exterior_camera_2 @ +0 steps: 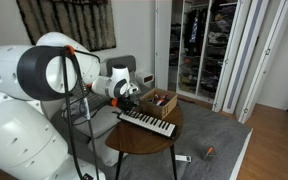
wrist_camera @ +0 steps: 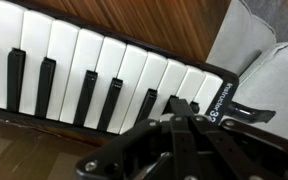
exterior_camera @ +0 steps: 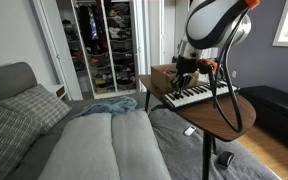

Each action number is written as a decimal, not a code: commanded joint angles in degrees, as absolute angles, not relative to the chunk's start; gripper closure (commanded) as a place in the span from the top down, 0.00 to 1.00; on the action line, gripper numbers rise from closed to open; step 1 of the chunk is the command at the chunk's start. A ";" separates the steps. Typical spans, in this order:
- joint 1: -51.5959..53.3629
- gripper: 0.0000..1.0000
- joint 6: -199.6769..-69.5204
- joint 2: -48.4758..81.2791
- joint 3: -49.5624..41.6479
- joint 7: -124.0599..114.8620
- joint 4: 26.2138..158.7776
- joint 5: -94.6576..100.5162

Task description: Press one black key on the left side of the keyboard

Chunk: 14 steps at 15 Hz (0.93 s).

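Observation:
The slim black-and-white keyboard (exterior_camera: pixel 194 96) lies on a round wooden table (exterior_camera: pixel 209 118); it also shows in the other exterior view (exterior_camera_2: pixel 149 124). My gripper (exterior_camera: pixel 184 80) hangs low over one end of the keyboard in both exterior views (exterior_camera_2: pixel 128 103). In the wrist view the white and black keys (wrist_camera: pixel 84 70) fill part of the frame. My gripper's fingers (wrist_camera: pixel 180 113) are pressed together with nothing between them. Their tips sit right at the last short black keys (wrist_camera: pixel 144 102) near the keyboard's end. I cannot tell whether they touch a key.
A brown cardboard box (exterior_camera: pixel 164 74) (exterior_camera_2: pixel 158 101) stands on the table just behind the keyboard. A grey sofa with cushions (exterior_camera: pixel 94 135) is beside the table. An open closet (exterior_camera: pixel 104 40) is at the back. Small objects lie on the floor (exterior_camera_2: pixel 208 151).

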<state>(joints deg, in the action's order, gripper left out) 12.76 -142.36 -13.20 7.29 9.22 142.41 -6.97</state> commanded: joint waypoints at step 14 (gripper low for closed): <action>12.21 0.47 -143.26 -16.79 7.58 8.07 141.73 -5.95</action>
<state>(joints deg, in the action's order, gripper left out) 12.71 -144.32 -14.06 7.23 9.18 141.51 -6.84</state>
